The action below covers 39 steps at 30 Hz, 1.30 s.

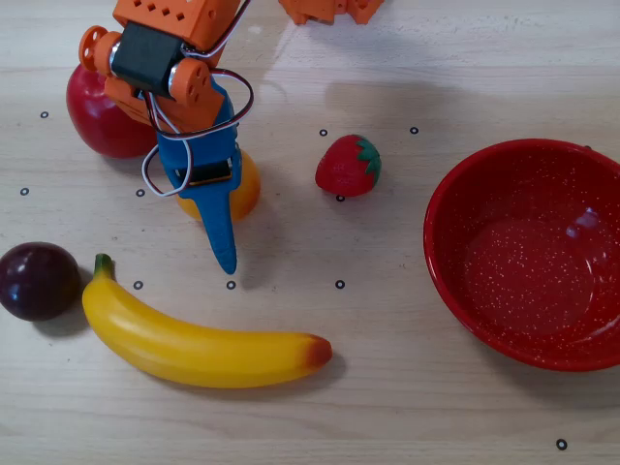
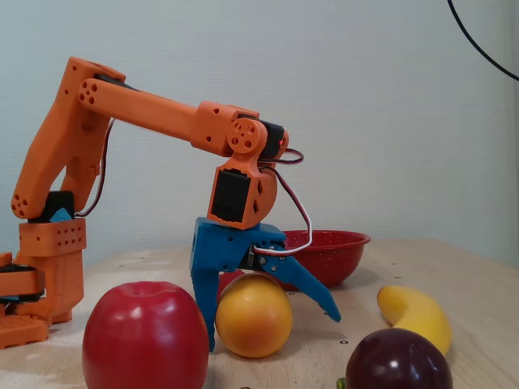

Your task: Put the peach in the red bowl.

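Observation:
The peach (image 1: 244, 184) is a round orange-yellow fruit on the wooden table, mostly hidden under the arm in the overhead view and plain in the fixed view (image 2: 253, 316). My gripper (image 1: 205, 232) (image 2: 273, 332) is open and lowered over it. One blue finger stands close against the peach's left side in the fixed view, with its tip near the table. The other finger is spread out past the peach's right side. The red bowl (image 1: 528, 262) is empty at the right of the overhead view and shows behind the gripper in the fixed view (image 2: 324, 247).
A red apple (image 1: 102, 116) (image 2: 144, 336) lies right beside the peach. A dark plum (image 1: 39, 281) (image 2: 397, 361) and a banana (image 1: 194, 344) (image 2: 415, 312) lie in front. A strawberry (image 1: 347, 167) sits between the peach and the bowl.

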Tool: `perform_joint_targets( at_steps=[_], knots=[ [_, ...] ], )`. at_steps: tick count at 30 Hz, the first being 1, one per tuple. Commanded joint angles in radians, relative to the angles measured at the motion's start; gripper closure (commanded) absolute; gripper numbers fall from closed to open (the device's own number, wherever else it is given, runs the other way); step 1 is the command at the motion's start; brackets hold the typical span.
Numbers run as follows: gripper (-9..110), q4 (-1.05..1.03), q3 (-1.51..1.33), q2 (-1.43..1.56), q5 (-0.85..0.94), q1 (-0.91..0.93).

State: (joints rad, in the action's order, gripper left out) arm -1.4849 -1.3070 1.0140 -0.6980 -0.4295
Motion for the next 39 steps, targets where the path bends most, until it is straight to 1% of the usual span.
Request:
perform_joint_targets(
  at_steps=[1,11,18,22,32,36,39],
  knots=[
    [46,0.012,0.028,0.029,0.009,-0.005],
    [51,0.023,0.015,0.028,-0.002,-0.011],
    [57,0.020,0.014,0.025,-0.006,-0.011],
    [62,0.018,0.014,0.023,-0.012,-0.009],
    [67,0.012,0.014,0.017,-0.014,0.000],
    [75,0.011,0.006,0.015,-0.025,0.003],
    [86,0.008,0.005,0.014,-0.032,0.005]
  ],
)
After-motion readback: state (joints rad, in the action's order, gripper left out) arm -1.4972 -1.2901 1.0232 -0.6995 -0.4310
